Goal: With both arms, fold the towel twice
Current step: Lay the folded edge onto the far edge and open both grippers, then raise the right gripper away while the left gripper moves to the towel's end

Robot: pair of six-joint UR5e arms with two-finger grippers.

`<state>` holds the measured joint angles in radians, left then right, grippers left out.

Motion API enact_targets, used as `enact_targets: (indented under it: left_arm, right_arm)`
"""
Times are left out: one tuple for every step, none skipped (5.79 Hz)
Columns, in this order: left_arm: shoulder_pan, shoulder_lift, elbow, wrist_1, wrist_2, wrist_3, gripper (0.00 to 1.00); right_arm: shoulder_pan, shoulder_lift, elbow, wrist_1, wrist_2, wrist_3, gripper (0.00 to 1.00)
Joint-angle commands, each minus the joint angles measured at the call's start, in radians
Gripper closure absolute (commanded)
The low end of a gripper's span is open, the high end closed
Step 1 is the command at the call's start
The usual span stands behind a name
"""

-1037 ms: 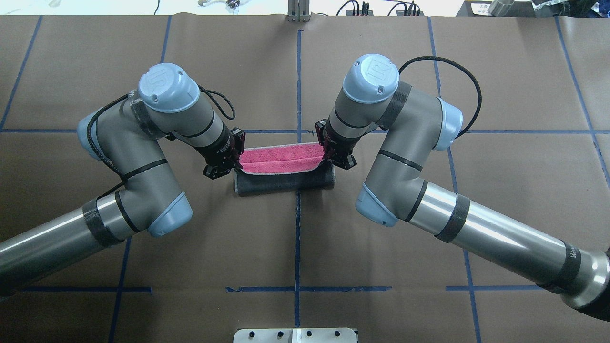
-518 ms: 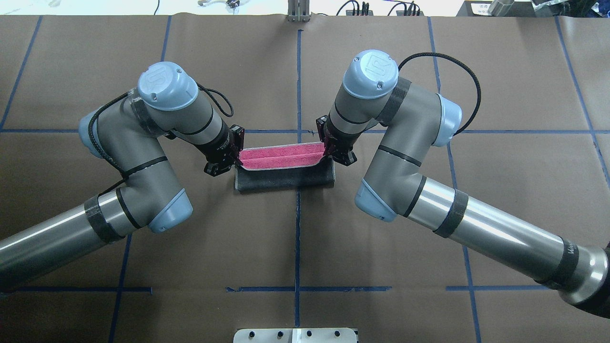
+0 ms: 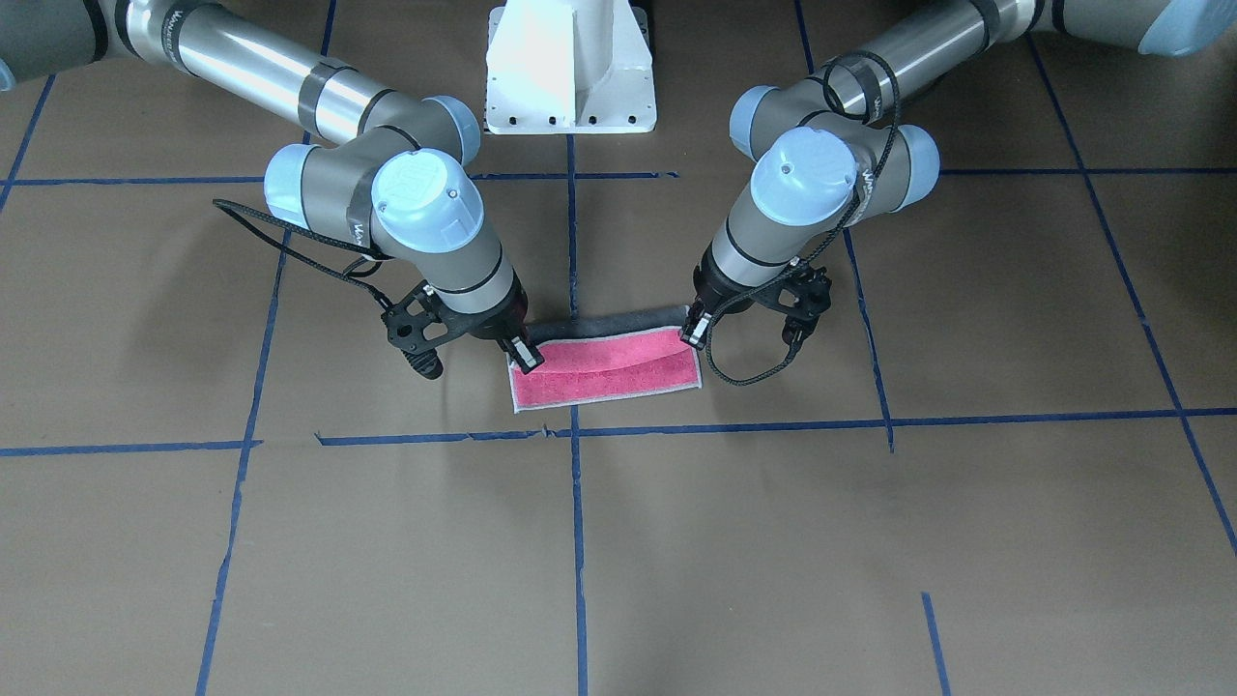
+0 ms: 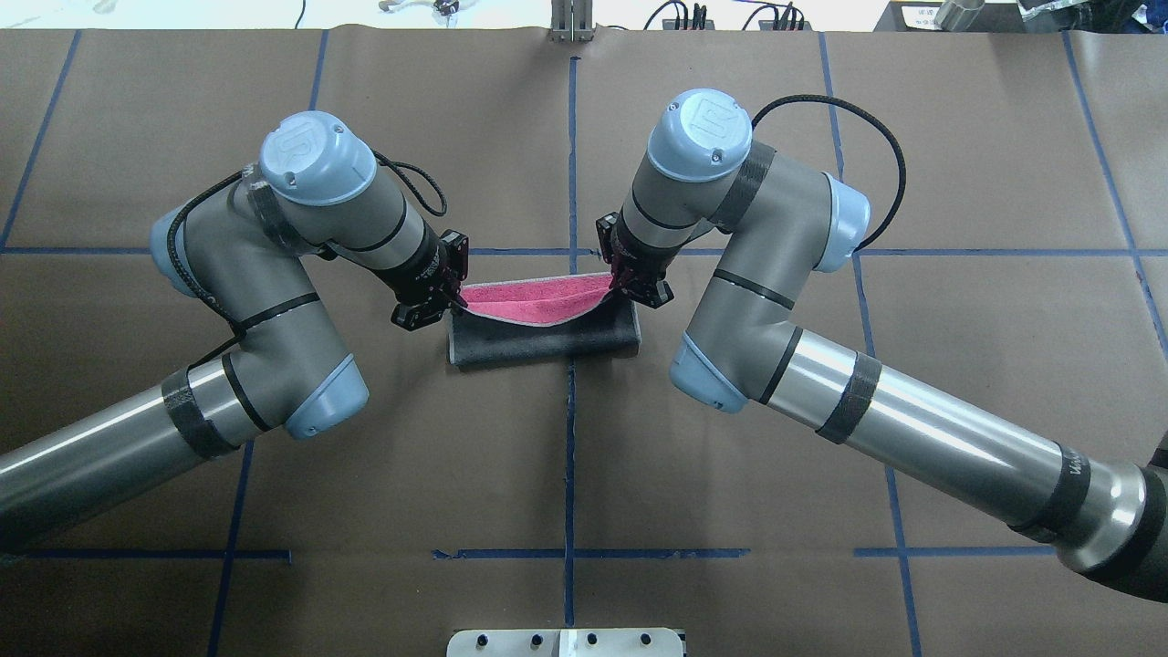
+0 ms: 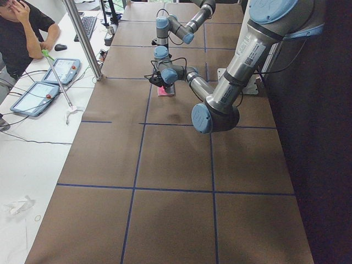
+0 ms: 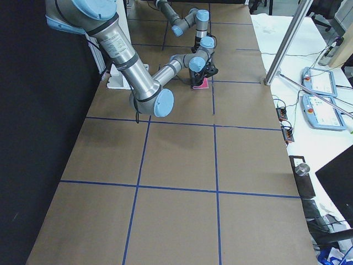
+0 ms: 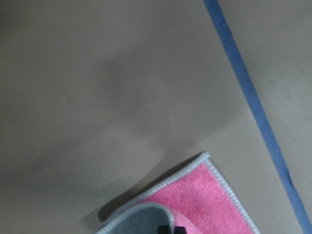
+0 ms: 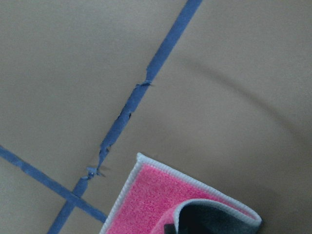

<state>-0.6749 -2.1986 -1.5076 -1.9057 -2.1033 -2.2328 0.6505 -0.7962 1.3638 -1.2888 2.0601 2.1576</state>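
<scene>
The towel (image 4: 538,310) lies at the table's middle, half folded: its pink-red face shows at the far side and the grey face (image 4: 538,339) curls over at the near side. In the front-facing view the pink face (image 3: 609,372) lies flat with the grey roll behind it. My left gripper (image 4: 453,306) is shut on the lifted towel edge at its left end, and my right gripper (image 4: 623,285) is shut on the right end. Both hold that edge a little above the table. The left wrist view shows a pink corner (image 7: 200,200) under the grey fold, and so does the right wrist view (image 8: 156,200).
The brown table cover has blue tape lines (image 4: 571,164). The white pedestal base (image 3: 570,68) stands on the near side of the towel. A metal plate (image 4: 566,641) sits at the near edge. An operator (image 5: 22,33) and control tablets (image 5: 66,69) are beside the table.
Both grippers have moved away from the robot with the towel's edge in them. The grey fold reaches further over the pink face, so less pink shows.
</scene>
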Motion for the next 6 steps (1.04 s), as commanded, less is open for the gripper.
enact_targets:
  left_arm:
    - [-0.032,0.002,0.016,-0.062,0.009,0.010,0.30]
    - [-0.060,0.003,0.036,-0.093,0.015,0.015,0.00]
    - [-0.074,0.005,0.037,-0.102,0.017,0.112,0.00]
    - [-0.096,0.008,0.034,-0.105,0.016,0.228,0.00]
    - [-0.103,0.020,0.015,-0.105,0.014,0.365,0.00]
    - [-0.101,0.067,-0.050,-0.113,0.016,0.497,0.00]
  right_arm:
    - [0.030,-0.001,-0.031,0.066,-0.008,-0.027,0.01]
    - [0.047,-0.001,-0.031,0.066,-0.009,-0.133,0.00]
    - [0.095,-0.003,-0.031,0.066,-0.009,-0.225,0.00]
    - [0.148,-0.006,-0.026,0.062,-0.005,-0.279,0.00]
    - [0.170,-0.027,0.001,0.060,0.003,-0.306,0.00]
    - [0.178,-0.114,0.105,0.055,0.003,-0.385,0.00]
